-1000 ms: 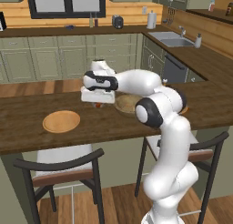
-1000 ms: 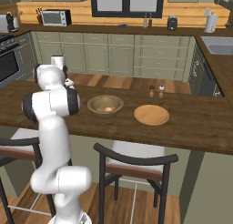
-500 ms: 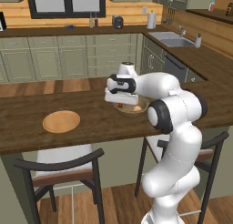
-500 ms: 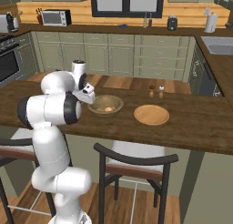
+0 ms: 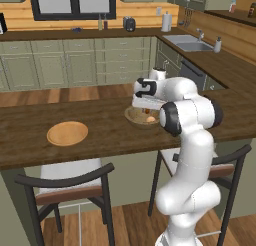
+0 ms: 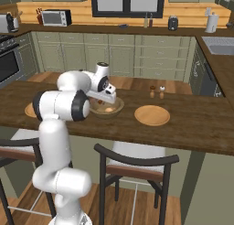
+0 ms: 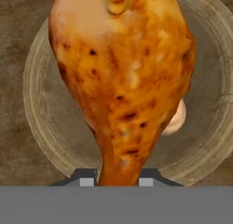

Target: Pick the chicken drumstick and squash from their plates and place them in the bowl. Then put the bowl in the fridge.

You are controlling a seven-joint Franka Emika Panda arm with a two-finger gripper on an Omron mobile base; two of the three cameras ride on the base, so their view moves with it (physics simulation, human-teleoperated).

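Wooden counter [image 5: 30,135], bowl [image 7: 41,127] straight under gripper [image 7: 116,182]. Clamped narrow on drumstick [image 7: 123,82] at bone end, long axis running along hand toward bowl. Squash [image 7: 176,118] already inside. Needs release only.

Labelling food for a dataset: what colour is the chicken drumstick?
Orange-brown with dark speckles and paler patches, best in the hand view: chicken drumstick.
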